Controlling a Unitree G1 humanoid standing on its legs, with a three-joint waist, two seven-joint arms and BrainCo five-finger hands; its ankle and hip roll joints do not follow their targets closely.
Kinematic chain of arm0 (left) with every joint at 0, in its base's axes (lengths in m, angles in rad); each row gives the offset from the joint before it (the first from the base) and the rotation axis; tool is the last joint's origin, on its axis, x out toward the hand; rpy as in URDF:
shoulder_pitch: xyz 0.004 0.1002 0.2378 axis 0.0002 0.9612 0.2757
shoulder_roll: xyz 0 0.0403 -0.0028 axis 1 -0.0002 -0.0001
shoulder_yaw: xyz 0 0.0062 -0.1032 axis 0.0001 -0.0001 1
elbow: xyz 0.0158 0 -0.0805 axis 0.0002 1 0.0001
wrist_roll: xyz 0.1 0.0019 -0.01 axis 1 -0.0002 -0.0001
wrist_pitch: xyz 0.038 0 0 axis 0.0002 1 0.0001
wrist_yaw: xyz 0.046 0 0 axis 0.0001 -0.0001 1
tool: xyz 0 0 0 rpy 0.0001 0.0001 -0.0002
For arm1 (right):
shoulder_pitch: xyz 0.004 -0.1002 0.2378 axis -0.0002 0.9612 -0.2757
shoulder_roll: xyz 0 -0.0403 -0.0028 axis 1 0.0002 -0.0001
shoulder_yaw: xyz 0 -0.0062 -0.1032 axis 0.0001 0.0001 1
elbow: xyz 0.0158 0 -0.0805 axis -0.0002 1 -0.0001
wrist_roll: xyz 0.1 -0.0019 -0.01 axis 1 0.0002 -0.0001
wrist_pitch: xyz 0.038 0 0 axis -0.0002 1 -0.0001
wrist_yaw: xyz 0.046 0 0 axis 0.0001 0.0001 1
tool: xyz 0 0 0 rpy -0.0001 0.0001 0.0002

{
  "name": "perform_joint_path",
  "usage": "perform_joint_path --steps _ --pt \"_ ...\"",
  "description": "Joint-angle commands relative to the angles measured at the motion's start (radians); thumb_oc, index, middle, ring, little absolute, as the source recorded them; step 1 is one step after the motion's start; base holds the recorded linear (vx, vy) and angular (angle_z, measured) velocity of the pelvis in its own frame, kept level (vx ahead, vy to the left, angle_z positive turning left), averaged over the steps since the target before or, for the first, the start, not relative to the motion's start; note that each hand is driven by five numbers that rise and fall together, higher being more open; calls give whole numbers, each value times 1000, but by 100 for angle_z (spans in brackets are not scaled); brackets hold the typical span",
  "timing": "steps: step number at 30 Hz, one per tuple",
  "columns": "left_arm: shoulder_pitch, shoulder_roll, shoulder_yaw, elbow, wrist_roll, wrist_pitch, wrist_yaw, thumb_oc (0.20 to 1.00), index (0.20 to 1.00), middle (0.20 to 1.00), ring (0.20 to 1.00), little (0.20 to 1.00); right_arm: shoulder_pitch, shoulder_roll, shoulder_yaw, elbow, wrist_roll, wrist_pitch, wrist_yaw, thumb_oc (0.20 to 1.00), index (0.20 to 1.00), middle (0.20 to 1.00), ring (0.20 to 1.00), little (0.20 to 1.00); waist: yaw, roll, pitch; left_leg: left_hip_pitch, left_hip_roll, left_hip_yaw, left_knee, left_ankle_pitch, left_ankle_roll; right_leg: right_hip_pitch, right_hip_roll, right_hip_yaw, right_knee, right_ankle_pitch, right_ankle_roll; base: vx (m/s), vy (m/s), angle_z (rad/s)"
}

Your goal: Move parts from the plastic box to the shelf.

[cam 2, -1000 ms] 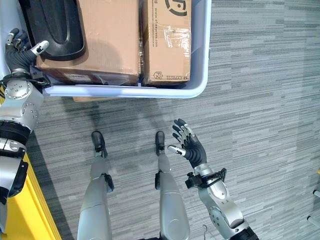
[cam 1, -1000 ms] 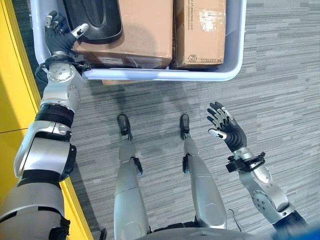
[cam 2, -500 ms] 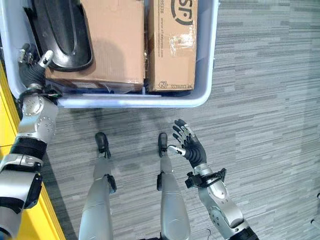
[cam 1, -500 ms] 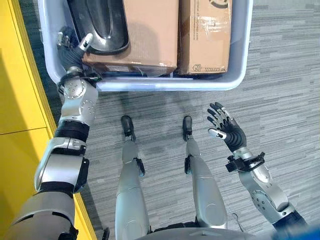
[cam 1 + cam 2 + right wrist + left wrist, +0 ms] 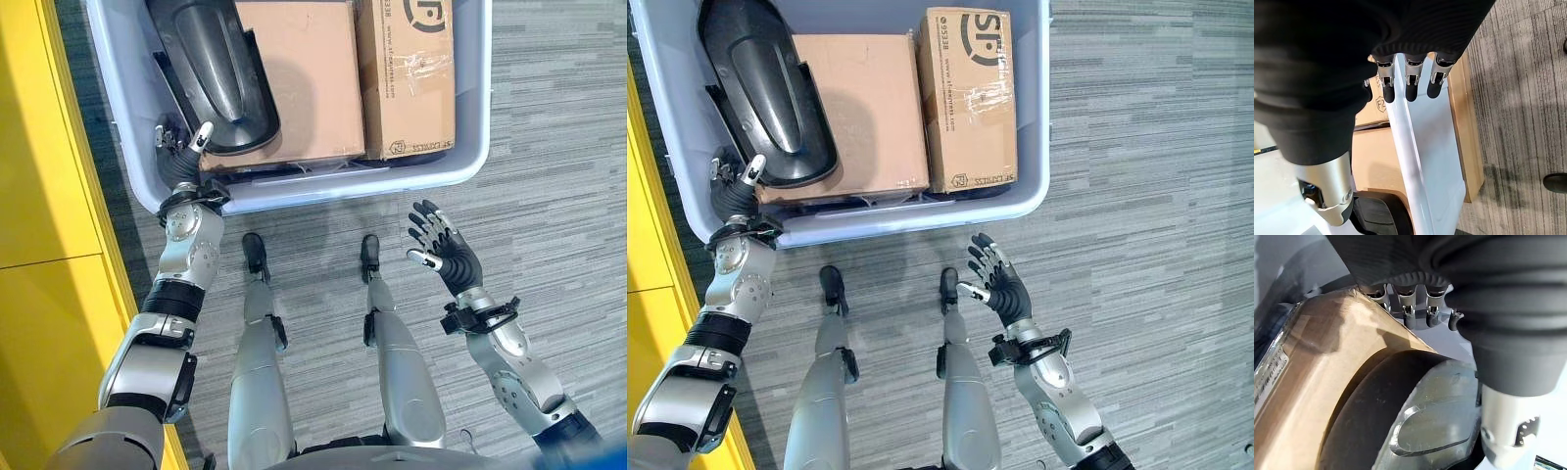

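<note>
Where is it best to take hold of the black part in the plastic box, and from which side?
Probably its rounded near end, approached from above: the black part lies on the larger cardboard box, with the left hand right there.

The box (image 5: 1038,147) is packed nearly wall to wall: a black part (image 5: 769,98) lies along the left side, partly on a wide carton (image 5: 867,113), with a narrow carton (image 5: 970,93) tight against that one on the right. Only thin gaps show between these and the walls. The left hand (image 5: 181,157) sits in the near left corner, fingers (image 5: 1410,316) between the wall and the black part's end. A yellow panel (image 5: 49,196) stands just beside the box on the left. The carpet (image 5: 1146,147) to the right lies bare, and the right hand (image 5: 999,284) hangs over it in front of the box
</note>
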Motion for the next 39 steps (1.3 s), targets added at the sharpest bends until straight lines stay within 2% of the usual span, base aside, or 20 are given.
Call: perform_joint_path --steps 1,4,10,14,19,31,32,33,34,35,36,39 --pt "94 -67 7 60 -36 24 -14 1000 1000 1000 1000 1000 -49 8 -41 -4 -34 -19 -6 1000 1000 1000 1000 1000 -9 -24 42 65 65 -18 101 -161 -32 159 -80 -25 41 -68 32 0 0 0" --pt "99 -65 12 41 -31 16 -7 1000 1000 1000 1000 1000 -52 8 -45 -4 -36 -20 -8 1000 1000 1000 1000 1000 -6 -20 42 68 63 -17 103 -162 -31 160 -81 -26 43 -69 32 0 0 0" --pt "171 -27 35 -129 14 -19 17 1000 1000 1000 1000 1000 -46 4 -64 -14 -45 -24 -14 1000 1000 1000 1000 1000 8 0 42 74 59 -20 104 -162 -29 165 -83 -26 46 -75 28 0 0 0" --pt "284 10 90 -299 69 -41 24 1000 1000 1000 1000 1000 -33 -3 -90 -17 -58 -22 -10 1000 1000 1000 1000 1000 30 23 42 83 53 -21 104 -164 -26 173 -86 -28 49 -82 25 0 0 0" --pt "378 35 157 -391 145 -49 40 1000 1000 1000 1000 1000 -25 -10 -104 -18 -63 -24 5 1000 1000 1000 1000 1000 45 38 41 88 48 -20 113 -171 -24 178 -90 -29 54 -87 23 0 0 0" --pt "454 27 238 -521 305 -53 82 1000 1000 1000 1000 1000 -25 -16 -128 -25 -64 -40 26 1000 1000 1000 1000 1000 58 46 41 95 44 -21 119 -181 -19 184 -91 -26 58 -92 17 -7 -2 -1" --pt "451 24 241 -560 332 -61 91 1000 1000 1000 1000 1000 -27 -12 -128 -29 -61 -46 27 1000 1000 1000 1000 1000 58 45 42 78 43 -15 122 -157 -10 168 -90 -27 59 -75 13 0 0 0" --pt "446 26 240 -571 345 -62 91 1000 1000 1000 1000 1000 -28 -12 -130 -28 -60 -48 27 1000 1000 1000 1000 1000 58 45 41 93 43 -24 120 -180 -18 182 -90 -26 59 -91 16 -77 -10 0" --pt "447 25 241 -572 345 -62 92 1000 1000 1000 1000 1000 -28 -12 -130 -29 -60 -49 27 1000 1000 1000 1000 1000 58 45 42 78 43 -16 123 -158 -10 168 -90 -27 60 -75 13 68 -8 1" --pt "442 31 242 -592 370 -64 94 1000 1000 1000 1000 1000 -28 -10 -132 -29 -60 -50 27 1000 1000 1000 1000 1000 58 45 41 93 43 -24 121 -181 -18 182 -90 -26 60 -93 16 -72 -8 1" --pt "439 33 246 -615 396 -65 104 1000 1000 1000 1000 1000 -28 -10 -132 -30 -59 -53 29 1000 1000 1000 1000 1000 57 44 42 80 43 -17 123 -159 -10 170 -90 -27 61 -77 12 0 0 0" --pt "423 53 256 -706 501 -73 132 1000 1000 1000 1000 1000 -25 -11 -134 -37 -65 -65 35 1000 1000 1000 1000 1000 61 42 42 87 43 -17 122 -160 -10 178 -88 -28 62 -79 12 -25 -7 1"
